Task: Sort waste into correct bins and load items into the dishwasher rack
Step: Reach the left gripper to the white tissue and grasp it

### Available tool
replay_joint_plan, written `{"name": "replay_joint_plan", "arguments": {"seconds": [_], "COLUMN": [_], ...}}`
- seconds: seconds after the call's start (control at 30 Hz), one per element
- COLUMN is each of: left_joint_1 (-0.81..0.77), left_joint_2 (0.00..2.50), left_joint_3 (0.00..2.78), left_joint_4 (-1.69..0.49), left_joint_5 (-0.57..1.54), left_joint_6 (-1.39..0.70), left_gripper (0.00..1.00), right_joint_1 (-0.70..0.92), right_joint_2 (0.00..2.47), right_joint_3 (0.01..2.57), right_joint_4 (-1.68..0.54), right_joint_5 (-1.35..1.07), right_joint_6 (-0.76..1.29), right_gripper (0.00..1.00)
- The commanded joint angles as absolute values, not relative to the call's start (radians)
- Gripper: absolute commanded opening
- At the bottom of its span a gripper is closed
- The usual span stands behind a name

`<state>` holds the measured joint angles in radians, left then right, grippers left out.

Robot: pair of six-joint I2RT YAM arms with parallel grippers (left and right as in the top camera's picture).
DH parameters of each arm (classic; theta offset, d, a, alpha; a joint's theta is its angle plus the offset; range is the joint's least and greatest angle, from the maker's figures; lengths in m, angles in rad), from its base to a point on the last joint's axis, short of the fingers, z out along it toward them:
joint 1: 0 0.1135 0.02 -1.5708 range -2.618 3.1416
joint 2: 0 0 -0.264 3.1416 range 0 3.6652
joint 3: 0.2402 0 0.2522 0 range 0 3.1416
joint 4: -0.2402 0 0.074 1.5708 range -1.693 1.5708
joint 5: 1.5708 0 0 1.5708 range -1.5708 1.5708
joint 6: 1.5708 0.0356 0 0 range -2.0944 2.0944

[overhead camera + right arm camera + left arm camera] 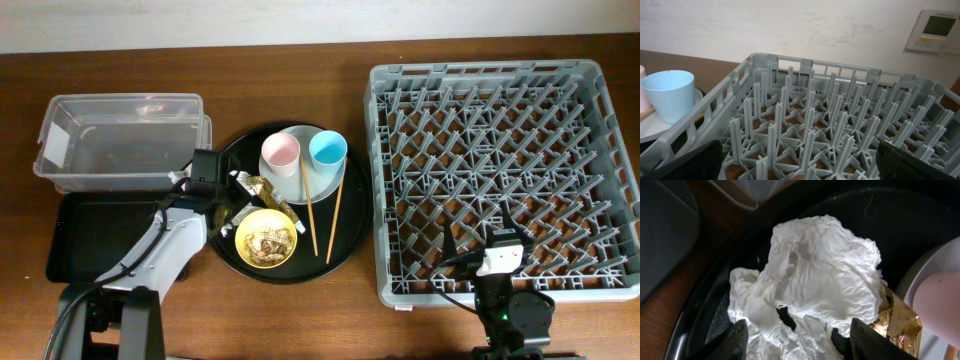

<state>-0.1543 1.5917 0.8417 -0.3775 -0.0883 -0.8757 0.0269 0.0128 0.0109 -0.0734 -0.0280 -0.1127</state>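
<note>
1. Step in hand, as judged: sorting the waste, beginning with the crumpled white paper napkin. It lies at the left edge of the large round black tray, centre-left in the overhead view.
2. Left gripper: jaws spread wide, one on each side of the napkin's near edge, with nothing clamped.
3. Next move, as judged: descend slightly, close on the paper, lift it, and carry it to the clear rectangular plastic box at upper left or the flat black rectangular tray below it. Which bin takes paper cannot be told.
4. In the way: the crinkled gold foil wrapper touches the napkin's right edge and could be pinched with it. The small pink cup stands near.
5. Right gripper: jaws wide apart and empty, over the large grey plastic dishwasher rack at right, where no item is loaded yet.
6. Waiting on the round tray: yellow bowl with brownish scraps, light-blue cup, and thin wooden chopsticks.
</note>
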Motion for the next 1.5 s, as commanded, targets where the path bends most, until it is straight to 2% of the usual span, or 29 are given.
{"name": "replay_joint_plan", "arguments": {"seconds": [0.0,0.27,0.3,0.37,0.4,0.53,0.57,0.6,0.63,0.77,1.0,1.2,1.33,1.47], "left_joint_1": [-0.154,-0.154,-0.154,-0.154,-0.154,-0.154,-0.154,-0.154,-0.154,-0.154,-0.154,-0.153,-0.154,-0.154], "left_joint_2": [1.607,1.697,1.7,1.699,1.699,1.699,1.698,1.695,1.691,1.601,1.287,1.123,1.145,1.295], "left_joint_3": [0.815,0.813,0.813,0.813,0.814,0.814,0.814,0.814,0.814,0.815,0.815,0.815,0.815,0.812], "left_joint_4": [-0.337,-0.28,-0.28,-0.28,-0.28,-0.281,-0.281,-0.283,-0.286,-0.327,-0.445,-0.433,-0.441,-0.464], "left_joint_5": [-0.133,-0.136,-0.136,-0.134,-0.126,-0.09,-0.09,-0.09,-0.09,-0.091,-0.091,-0.095,-0.09,-0.063], "left_joint_6": [-0.894,-0.894,-0.894,-0.893,-0.893,-0.893,-0.893,-0.893,-0.893,-0.892,-0.892,-0.831,-0.79,-0.791], "left_gripper": [0.59,0.59,0.54,0.28,0.21,0.19,0.15,0.06,0.01,0.01,0.01,0.01,0.04,0.06], "right_joint_1": [0.032,0.032,0.032,0.032,0.032,0.032,0.032,0.032,0.032,0.032,0.032,0.032,0.032,0.032], "right_joint_2": [0.008,0.008,0.008,0.008,0.008,0.008,0.008,0.008,0.008,0.008,0.008,0.008,0.008,0.008], "right_joint_3": [0.006,0.006,0.006,0.006,0.006,0.006,0.006,0.006,0.006,0.006,0.006,0.006,0.006,0.006], "right_joint_4": [-0.076,-0.076,-0.076,-0.076,-0.076,-0.076,-0.076,-0.076,-0.076,-0.076,-0.076,-0.076,-0.076,-0.076], "right_joint_5": [-0.038,-0.038,-0.038,-0.038,-0.038,-0.038,-0.038,-0.038,-0.038,-0.038,-0.038,-0.038,-0.038,-0.038], "right_joint_6": [-0.116,-0.116,-0.116,-0.116,-0.116,-0.116,-0.116,-0.116,-0.116,-0.116,-0.116,-0.116,-0.116,-0.116], "right_gripper": [0.98,0.98,0.98,0.98,0.98,0.98,0.98,0.98,0.98,0.98,0.98,0.98,0.98,0.98]}}
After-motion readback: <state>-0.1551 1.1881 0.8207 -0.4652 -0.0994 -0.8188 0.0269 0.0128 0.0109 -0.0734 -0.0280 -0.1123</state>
